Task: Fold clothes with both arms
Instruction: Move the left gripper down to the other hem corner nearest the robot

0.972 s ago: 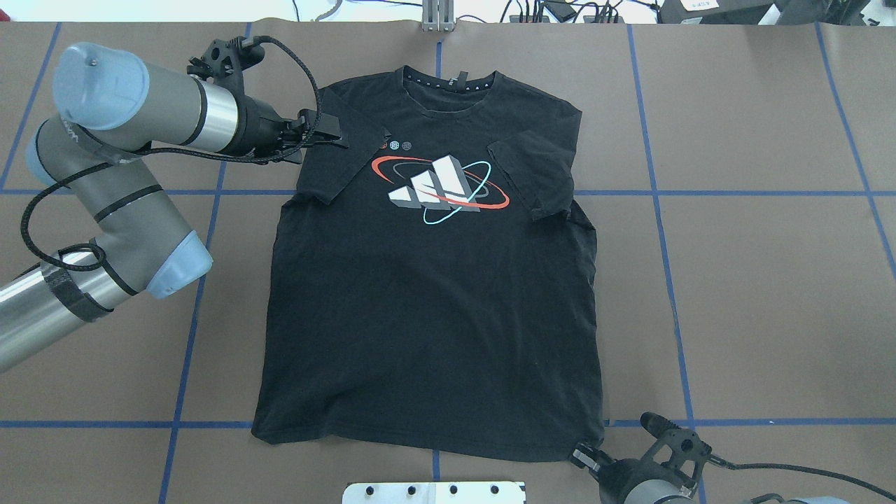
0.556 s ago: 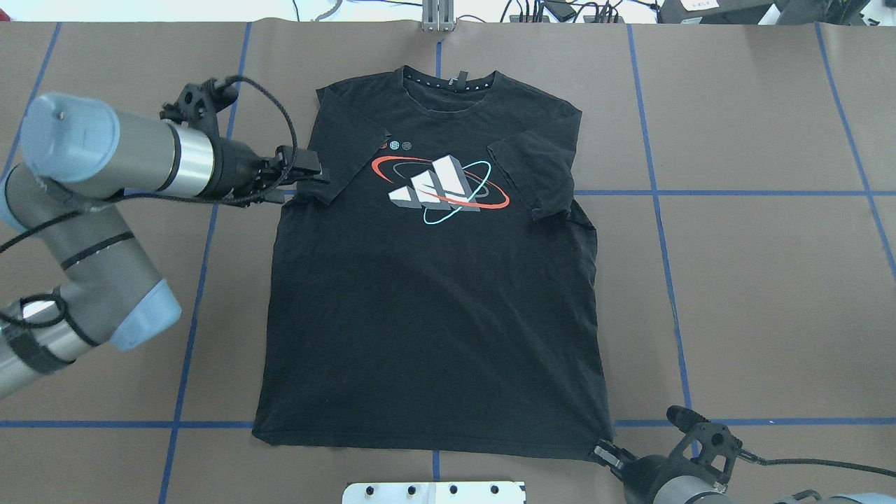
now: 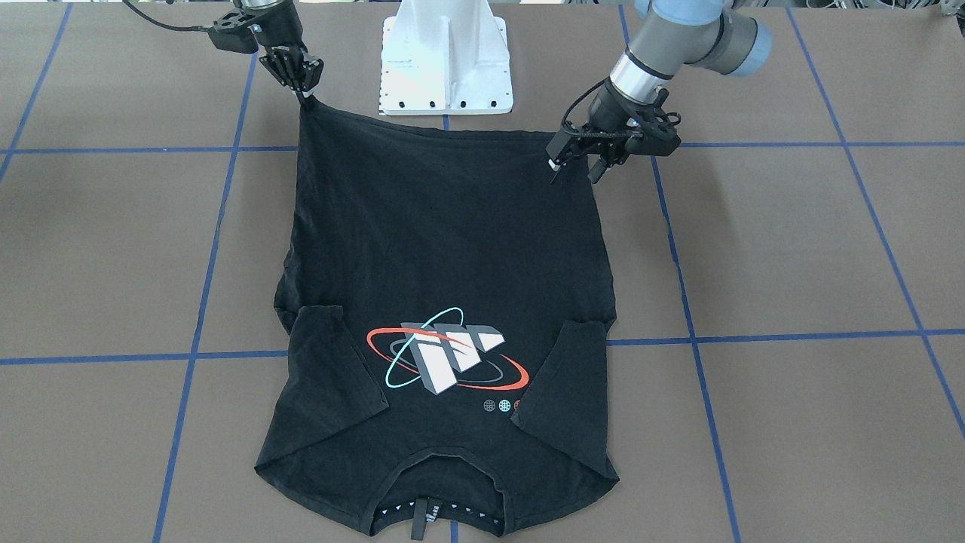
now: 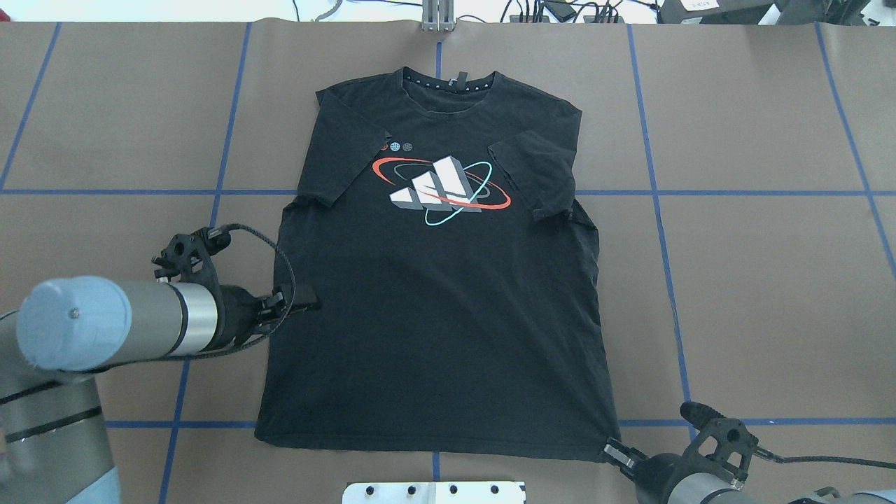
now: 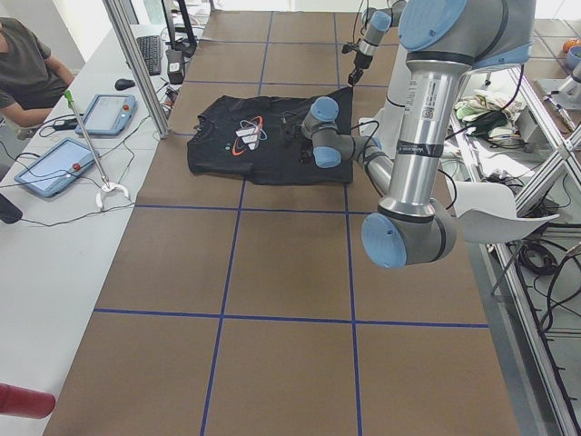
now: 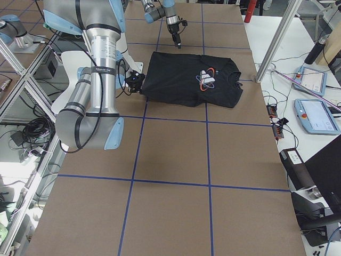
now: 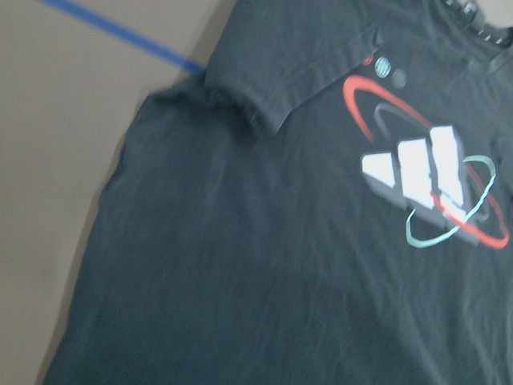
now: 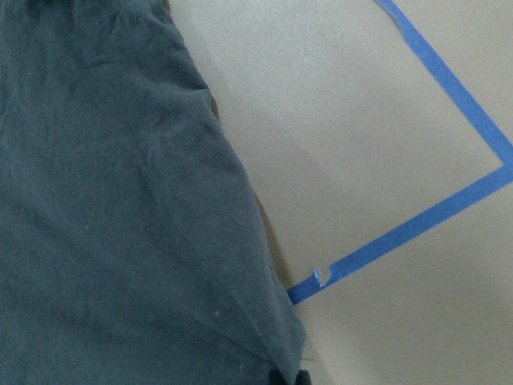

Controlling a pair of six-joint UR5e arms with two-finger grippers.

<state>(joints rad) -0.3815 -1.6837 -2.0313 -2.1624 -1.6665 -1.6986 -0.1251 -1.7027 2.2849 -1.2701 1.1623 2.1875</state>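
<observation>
- i'm watching the left pincer (image 4: 309,304) coming away from the left sleeve (image 4: 336,161), where it was a second ago, and travelling back toward the robot. it's now hanging over the side edge of the t-shirt (image 4: 434,315), fingers spread and holding nothing.
- that sleeve is staying put, lying folded inward over the chest well beyond the left pincer, its tip beside the logo (image 4: 441,183). the right sleeve (image 4: 535,175) is lying folded in the same way.
- the right pincer (image 4: 617,452) is pressing together on the near hem corner on its own side. it is holding still, with that corner pinched into a point.
- the shirt is lying flat, print up, on the desk (image 4: 770,280), stretching away from the right pincer toward the collar.
- i'm reading this as the sleeve step being finished. the left pincer is probably heading for the free hem corner (image 4: 260,435), which is lying nearer the robot than it is, so that both arms can be lifting the hem over together.
</observation>
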